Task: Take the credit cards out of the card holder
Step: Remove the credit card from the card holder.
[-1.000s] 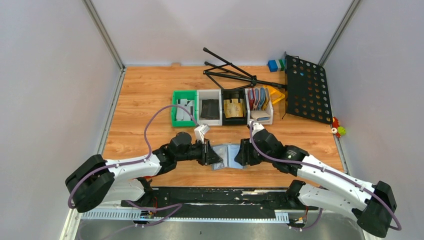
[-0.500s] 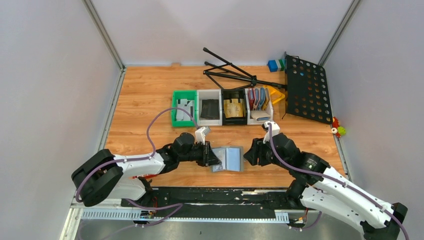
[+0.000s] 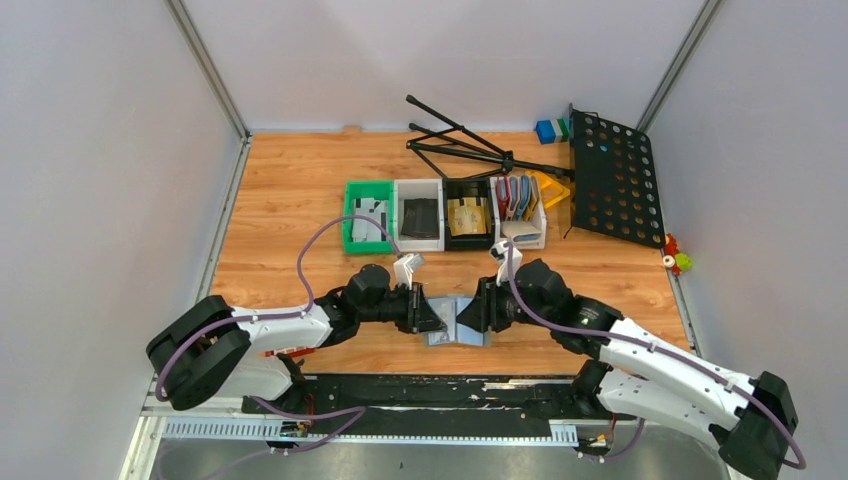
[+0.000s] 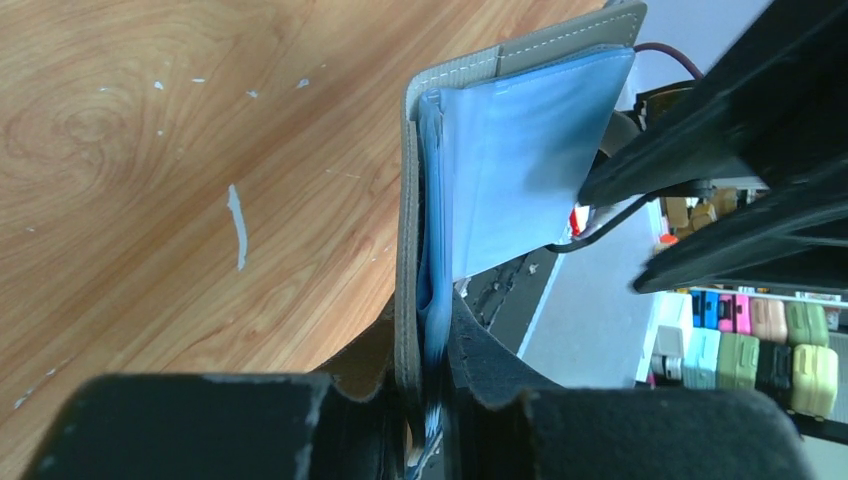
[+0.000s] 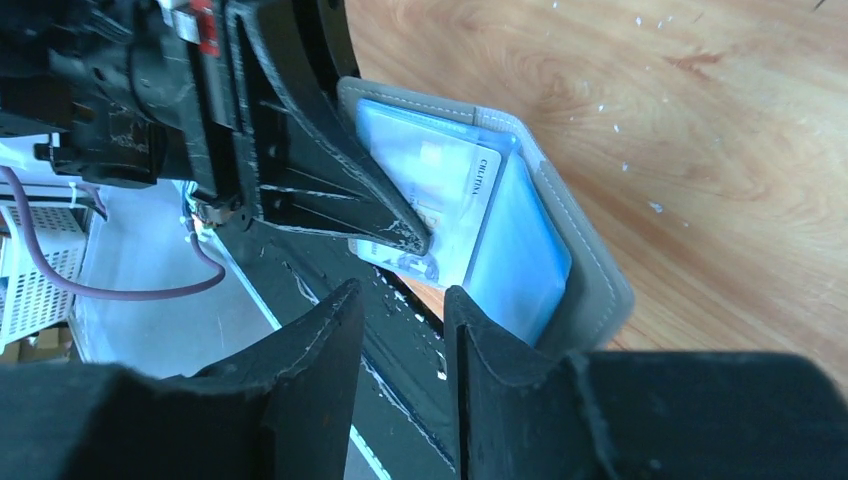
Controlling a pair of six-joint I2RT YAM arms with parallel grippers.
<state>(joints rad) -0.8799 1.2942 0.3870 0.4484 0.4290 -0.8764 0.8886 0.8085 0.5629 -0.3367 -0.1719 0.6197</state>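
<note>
From the top cam I can't make out either set of fingertips, so I'm going by the wrist cams. The left gripper (image 3: 430, 315) (image 4: 430, 400) is clamped on the left edge of the card holder (image 3: 462, 322) (image 4: 530, 150), which sits mid-way along the near edge of the table (image 3: 300, 200). Only the right wrist cam shows the credit cards (image 5: 450, 190), tucked in a pocket. The right gripper (image 3: 478, 312) (image 5: 400, 330) is slightly parted with nothing between its fingers, and the holder is just beside one finger.
</note>
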